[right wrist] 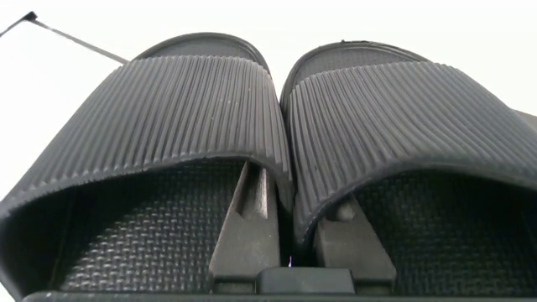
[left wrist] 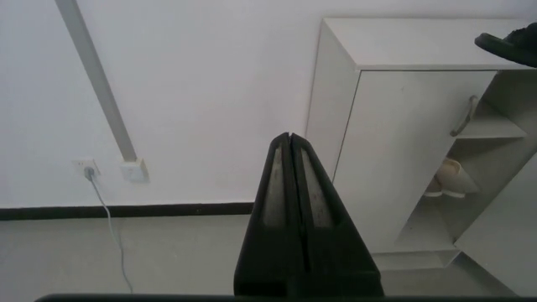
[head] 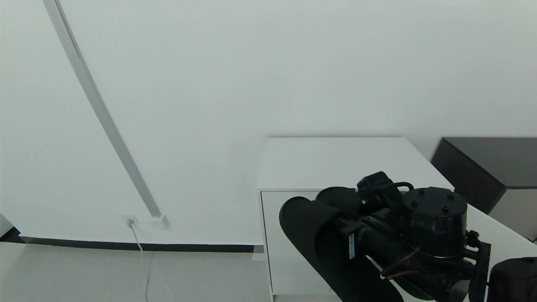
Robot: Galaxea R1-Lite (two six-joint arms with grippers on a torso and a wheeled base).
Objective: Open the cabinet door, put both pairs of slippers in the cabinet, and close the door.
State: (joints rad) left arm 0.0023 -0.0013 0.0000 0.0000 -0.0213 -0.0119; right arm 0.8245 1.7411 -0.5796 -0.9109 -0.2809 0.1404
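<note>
A pair of black ribbed slippers [right wrist: 201,126] hangs side by side from my right gripper [right wrist: 294,231], whose fingers [right wrist: 250,226] reach under the straps and are shut on the adjoining inner edges. In the head view the black slippers [head: 310,235] are held up in front of the white cabinet [head: 335,161]. The cabinet [left wrist: 403,143] has its right compartment open, with a pale pair of slippers [left wrist: 449,178] on a middle shelf. My left gripper [left wrist: 289,147] is shut and empty, hanging in the air left of the cabinet.
The open white door [head: 495,235] swings out at the right. A dark grey cabinet [head: 486,167] stands beyond it. A wall socket with a hanging cable [head: 130,220] and a slanted grey conduit [head: 100,109] are on the wall at left, above bare floor.
</note>
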